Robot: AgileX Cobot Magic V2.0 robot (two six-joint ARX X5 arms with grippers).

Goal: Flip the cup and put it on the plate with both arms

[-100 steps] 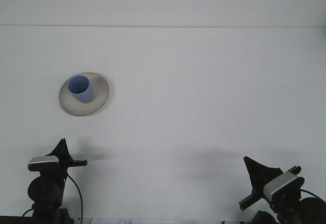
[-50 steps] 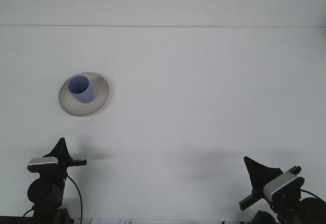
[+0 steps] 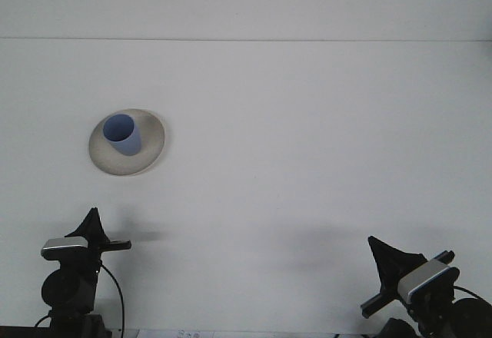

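**Both grippers at near edge, cup upright on plate**

Left gripper [image 3: 92, 226] parked at the bottom left of the front view, well apart from the plate, touching nothing. Fingers seen as one dark pointed shape; whether spread or pressed together cannot be told. Right gripper [image 3: 384, 257] parked at the bottom right, far from cup and plate, holding nothing. Same there: one dark wedge, opening impossible to judge from this angle.

Blue cup [image 3: 122, 134] standing mouth up on the plate [image 3: 150, 142], set toward the plate's left half, rim open to the camera. Pale round plate resting on the white table [image 3: 307, 138], left of centre and at mid depth. Faint shadows on the table in front of each arm. Table's far edge running straight across the upper part of the view.
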